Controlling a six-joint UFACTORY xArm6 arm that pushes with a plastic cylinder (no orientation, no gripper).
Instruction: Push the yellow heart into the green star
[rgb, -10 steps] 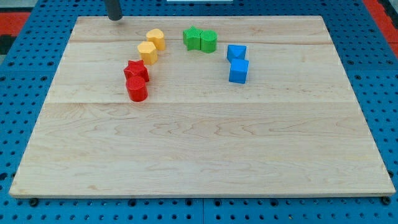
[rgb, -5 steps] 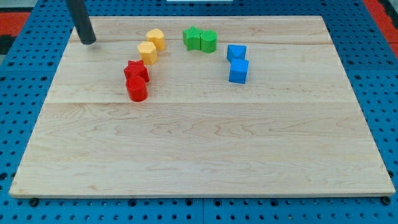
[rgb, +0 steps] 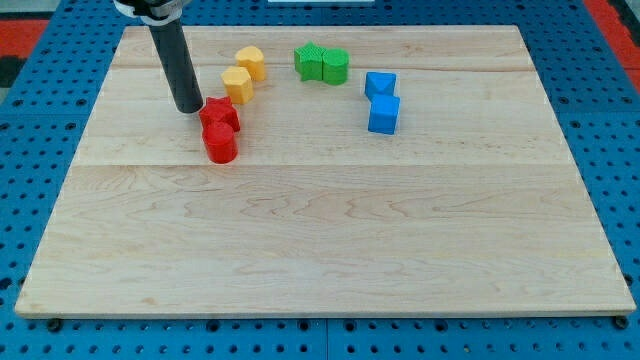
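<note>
The yellow heart (rgb: 250, 62) lies near the view's top, left of centre. The green star (rgb: 311, 62) lies to its right, with a gap of bare board between them. A green cylinder (rgb: 336, 67) touches the star's right side. My tip (rgb: 188, 107) rests on the board at the view's left, just left of the red star (rgb: 219, 113). It is below and to the left of the yellow heart. A yellow hexagon (rgb: 237, 83) sits between my tip and the heart.
A red cylinder (rgb: 220, 144) sits just below the red star. Two blue blocks (rgb: 380, 85) (rgb: 384, 114) stand one above the other at the right of the green pair. The wooden board (rgb: 320, 250) lies on a blue pegboard.
My tip has moved from the board's top edge down and to the right, ending beside the red star. No block has moved.
</note>
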